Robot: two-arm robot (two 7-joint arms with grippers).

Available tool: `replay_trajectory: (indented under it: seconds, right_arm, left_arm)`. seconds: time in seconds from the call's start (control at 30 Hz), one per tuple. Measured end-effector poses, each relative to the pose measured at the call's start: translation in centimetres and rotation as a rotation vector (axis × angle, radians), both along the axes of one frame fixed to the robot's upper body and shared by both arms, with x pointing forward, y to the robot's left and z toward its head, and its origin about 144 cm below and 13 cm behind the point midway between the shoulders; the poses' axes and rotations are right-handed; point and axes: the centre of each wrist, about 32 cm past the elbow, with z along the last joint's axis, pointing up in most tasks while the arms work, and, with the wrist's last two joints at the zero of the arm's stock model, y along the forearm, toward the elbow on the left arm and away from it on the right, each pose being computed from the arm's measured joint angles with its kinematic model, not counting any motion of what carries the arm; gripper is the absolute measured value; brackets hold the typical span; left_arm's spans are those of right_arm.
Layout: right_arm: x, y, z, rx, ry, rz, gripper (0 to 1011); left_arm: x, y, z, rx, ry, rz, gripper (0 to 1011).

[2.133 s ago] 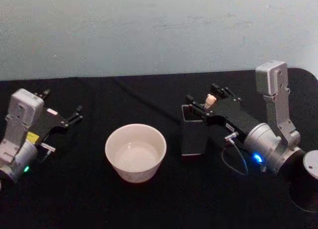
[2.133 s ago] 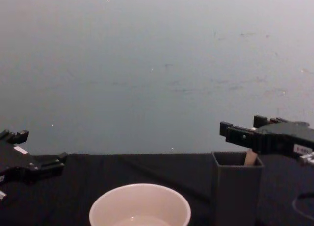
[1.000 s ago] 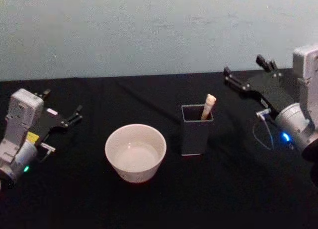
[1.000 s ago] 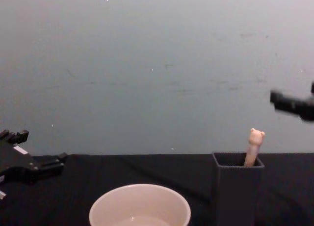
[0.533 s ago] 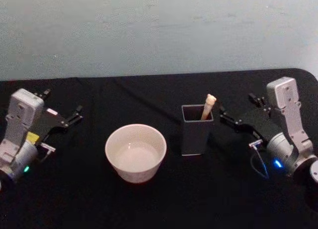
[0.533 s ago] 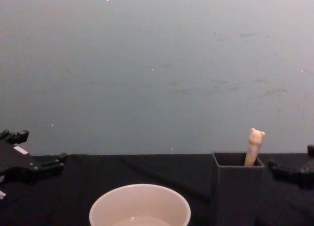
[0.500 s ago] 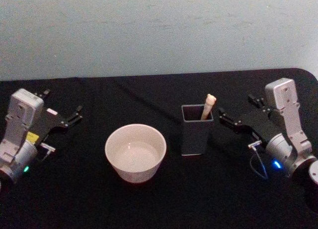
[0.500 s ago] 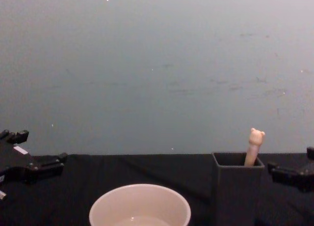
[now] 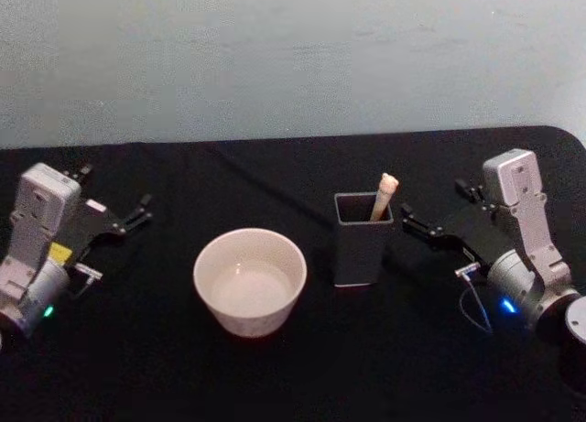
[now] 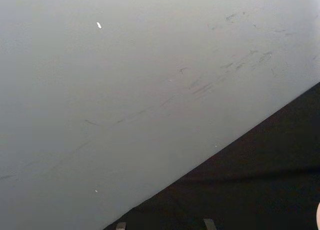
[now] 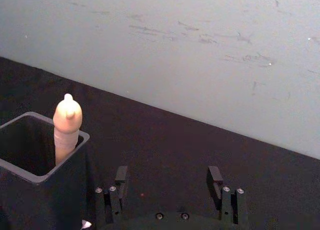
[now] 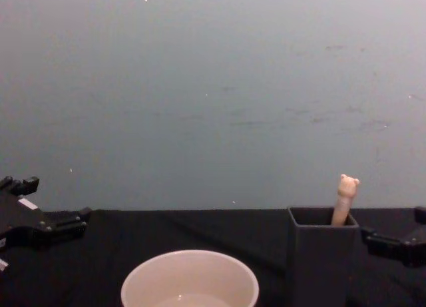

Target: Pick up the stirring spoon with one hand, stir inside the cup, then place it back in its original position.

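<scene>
Head view. A black table point(image 9: 302, 367) is seen in front of a pale grey-blue wall point(image 9: 275, 56). The cup point(image 9: 249, 280) stands left of centre, upright, with a pale inside. Just beside it, on its right and apart from it, stands a dark grey square holder point(image 9: 363, 238). The spoon point(image 9: 384, 195) is stood in the holder, its beige handle leaning out over the holder's far right corner; its bowl is hidden inside. The right gripper point(image 9: 441, 214) is held low just to the right of the holder, its fingers spread apart with nothing between them, clear of the spoon. A thin cable loop and a blue light are noted on that arm's wrist. The left gripper point(image 9: 114, 202) is parked at the table's left edge, well apart from the cup, fingers spread and empty; a yellow label and a green light are noted on the arm, the label's writing too small to read.

Left wrist view. Wall point(image 10: 125, 80) and a strip of black table point(image 10: 250, 190) are seen; two small finger tips are just visible at the frame's edge.

Right wrist view. The holder point(image 11: 42, 180) is seen close to the gripper point(image 11: 168, 177), with the spoon's bear-headed handle point(image 11: 66, 127) rising above its rim. The two fingers are apart, with bare cloth between them.

Chest view. The cup's rim point(image 12: 190, 277) is seen low at centre, the holder point(image 12: 321, 254) to its right with the spoon's bear head point(image 12: 346, 187) above it. A right gripper finger point(image 12: 393, 244) is noted just right of the holder, the left gripper point(image 12: 36, 224) at the far left. No legible writing is recorded.
</scene>
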Motion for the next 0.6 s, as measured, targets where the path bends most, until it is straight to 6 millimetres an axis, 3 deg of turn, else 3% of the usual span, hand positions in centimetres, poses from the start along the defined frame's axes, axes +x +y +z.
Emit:
replay_trajectory:
  seconds: [0.6]
  right_arm:
    - [0.01, -0.05, 0.14, 0.005, -0.005, -0.001, 1002]
  left_arm:
    - [0.00, 0.00, 0.00, 0.000, 0.000, 0.000, 1002]
